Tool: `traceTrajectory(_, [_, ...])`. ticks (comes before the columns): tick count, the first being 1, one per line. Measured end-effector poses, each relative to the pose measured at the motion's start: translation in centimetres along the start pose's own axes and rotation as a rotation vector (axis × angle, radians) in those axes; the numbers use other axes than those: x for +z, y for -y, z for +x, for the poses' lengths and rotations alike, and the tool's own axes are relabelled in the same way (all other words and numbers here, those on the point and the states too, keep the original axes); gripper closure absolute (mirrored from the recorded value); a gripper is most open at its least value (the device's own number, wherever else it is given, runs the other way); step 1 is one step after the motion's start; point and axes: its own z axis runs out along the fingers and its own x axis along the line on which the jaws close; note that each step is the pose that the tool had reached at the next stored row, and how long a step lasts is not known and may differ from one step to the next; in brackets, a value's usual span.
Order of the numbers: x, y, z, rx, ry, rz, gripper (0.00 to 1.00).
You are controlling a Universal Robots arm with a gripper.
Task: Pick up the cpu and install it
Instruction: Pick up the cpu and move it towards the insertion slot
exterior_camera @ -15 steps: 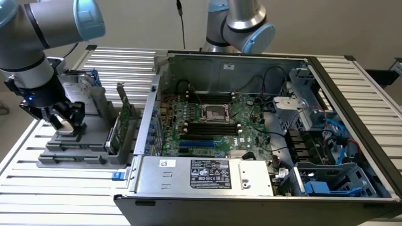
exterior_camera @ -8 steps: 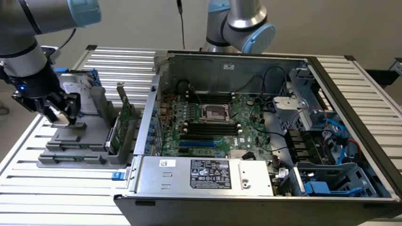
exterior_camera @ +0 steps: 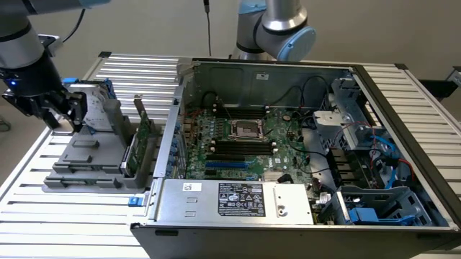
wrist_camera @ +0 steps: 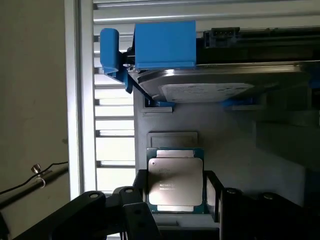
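One cpu (wrist_camera: 175, 180) (print illegible) at gripper (exterior_camera: 65, 124)

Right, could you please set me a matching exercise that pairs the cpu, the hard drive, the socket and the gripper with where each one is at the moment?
Things:
1. cpu
2. hard drive
3. socket
4. gripper

Places:
A. on the green board inside the open case
B. clipped in a blue bracket
C. held above the grey holder, silver side up
D. holding the cpu, at the exterior view's left

Pairs: 1-C, 2-B, 3-A, 4-D
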Motion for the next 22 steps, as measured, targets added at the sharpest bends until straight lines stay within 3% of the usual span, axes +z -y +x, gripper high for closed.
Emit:
traceTrajectory(5, [-2.27, -0.15, -0.9, 0.000, -0.0007, -0.0002, 0.45])
traceTrajectory(17, [-8.05, -0.59, -6.0, 0.000, -0.0086, 0.0001, 0.45])
traceTrajectory(22, [-10.35, -0.77, -8.1, 0.001, -0.0174, 0.0004, 0.45])
